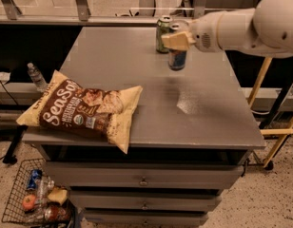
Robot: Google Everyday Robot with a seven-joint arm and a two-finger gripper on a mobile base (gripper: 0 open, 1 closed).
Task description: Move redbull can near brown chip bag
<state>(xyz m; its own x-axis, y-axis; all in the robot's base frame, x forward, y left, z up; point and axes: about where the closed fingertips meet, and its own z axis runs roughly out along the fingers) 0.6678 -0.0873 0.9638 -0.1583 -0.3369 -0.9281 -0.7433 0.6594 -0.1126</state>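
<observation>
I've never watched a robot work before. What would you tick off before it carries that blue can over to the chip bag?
1. Hold on the can: ok. The gripper is clasped on the upper part of the redbull can.
2. Can clear of the table: ok. Its base is well above the surface.
3. Green can out of the way: ok. It stands just behind, towards the far edge, away from the bag.
4. Path to the brown chip bag: ok. Only bare tabletop lies between.
5. Room to set down: ok. There is bare table to the right of the bag.
6. Can near the bag: not ok. The can is at the far side and the bag is at the front left corner.
</observation>
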